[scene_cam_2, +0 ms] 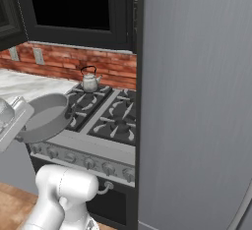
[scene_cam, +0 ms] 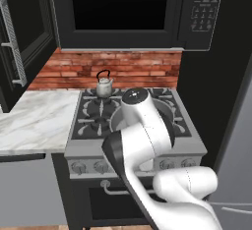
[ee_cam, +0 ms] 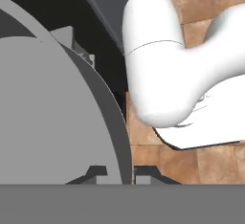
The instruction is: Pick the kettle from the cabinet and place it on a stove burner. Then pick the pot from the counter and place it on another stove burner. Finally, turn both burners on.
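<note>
The small silvery kettle with its black arched handle stands on the back left stove burner. In the right base view the wide grey pot hangs above the front left part of the stove, held at its left rim by my hand. The hand view shows my gripper shut on the pot rim, with the pot on the left. From the left base camera my arm covers most of the pot. The right burners are bare.
A black microwave with a keypad hangs over the steel range. Its knobs line the front panel. The marble counter lies to the left, under a black cabinet front. A tall grey fridge side walls off the right.
</note>
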